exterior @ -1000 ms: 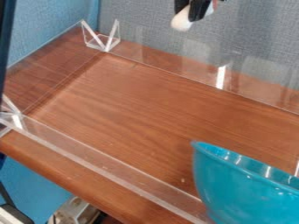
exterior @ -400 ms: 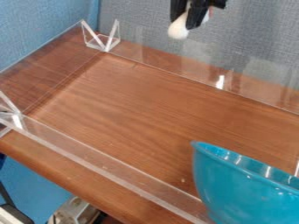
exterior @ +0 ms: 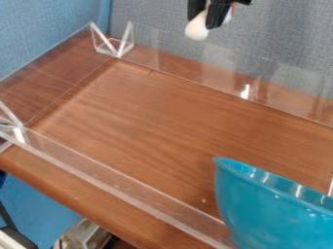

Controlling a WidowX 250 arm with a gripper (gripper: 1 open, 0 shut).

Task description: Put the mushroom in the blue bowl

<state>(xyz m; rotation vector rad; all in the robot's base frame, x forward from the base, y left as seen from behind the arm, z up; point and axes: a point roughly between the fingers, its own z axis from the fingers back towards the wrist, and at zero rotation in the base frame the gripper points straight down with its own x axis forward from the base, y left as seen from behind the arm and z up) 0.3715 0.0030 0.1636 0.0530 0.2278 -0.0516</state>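
Looks like a lab / test bench to me, not a home. I'm seeing a wood-grain tabletop point(exterior: 156, 117) fenced w/ low clear acrylic walls point(exterior: 104, 173) on all edges, held at the far-left corner by clear triangular brackets point(exterior: 115, 43). Behind the far edge there's plain blue-grey fabric backdrop point(exterior: 65, 24), no furniture or decor. Whole thing reads as a purpose-built work pen for a robot arm, i.e. a research setup.

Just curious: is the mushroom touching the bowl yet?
Apart. The camera view shows the mushroom high in the tool, with bare table between it and the bowl.
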